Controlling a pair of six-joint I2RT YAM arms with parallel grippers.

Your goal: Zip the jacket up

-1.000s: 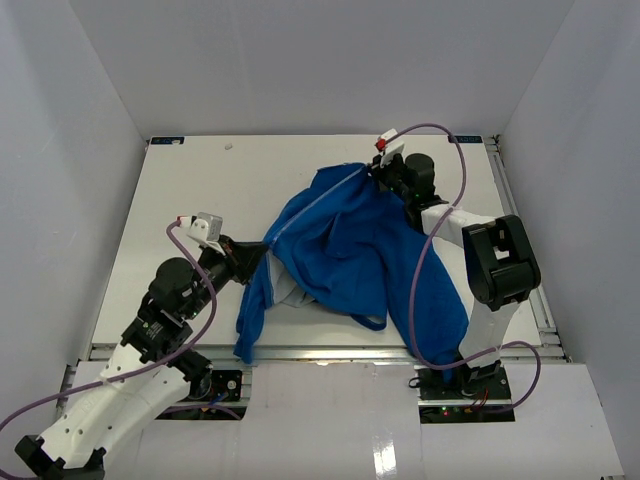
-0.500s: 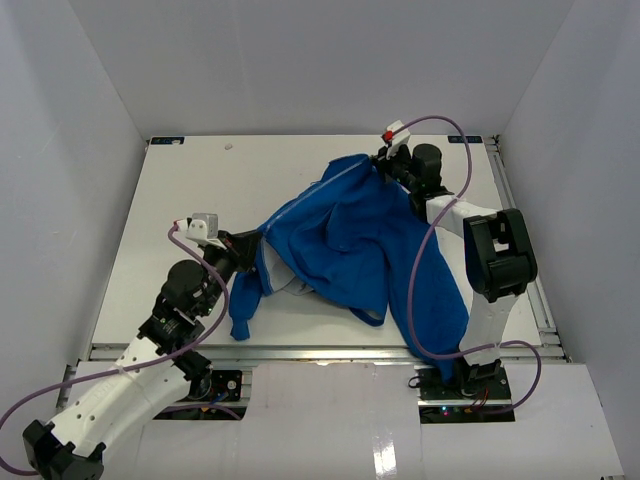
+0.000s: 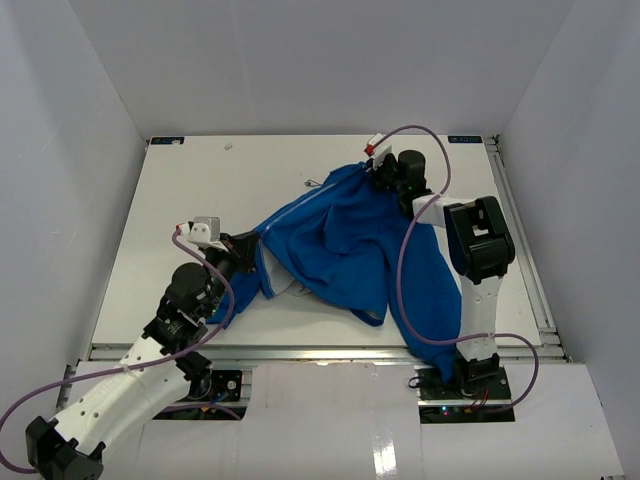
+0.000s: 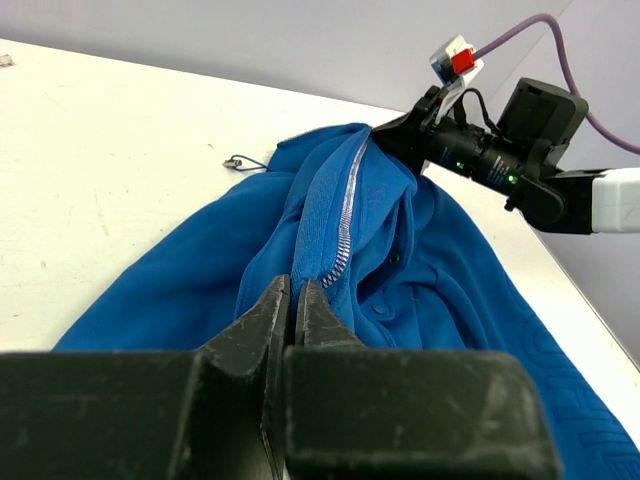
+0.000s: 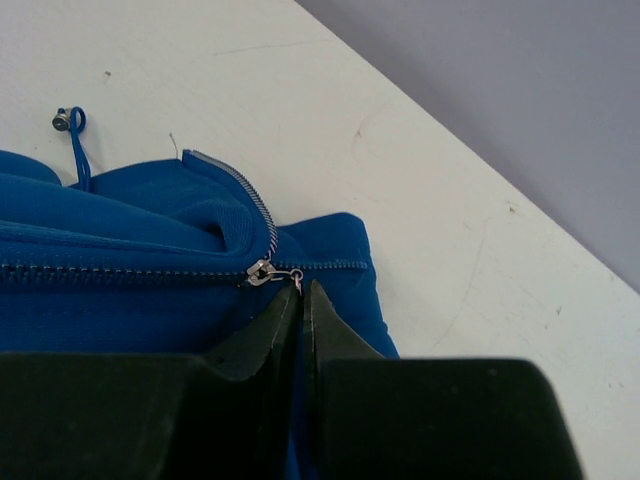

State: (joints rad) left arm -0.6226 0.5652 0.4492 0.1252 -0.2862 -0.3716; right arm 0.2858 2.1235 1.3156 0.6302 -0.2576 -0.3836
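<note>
The royal-blue jacket lies crumpled on the white table, its pale zipper line stretched between my two grippers. My left gripper is shut on the jacket's lower front edge at the near end of the zipper. My right gripper is at the jacket's far top end, shut on the small metal zipper pull. The slider sits close to the top of the teeth. The right gripper also shows in the left wrist view.
A blue drawstring with a metal toggle lies on the table beside the collar. A sleeve hangs over the near table edge by the right arm's base. White walls enclose the table on three sides.
The right gripper has shifted slightly left at the far end. The jacket's near-left part has shifted left, under the left gripper, and the zipper line now bends a little between the grippers.
</note>
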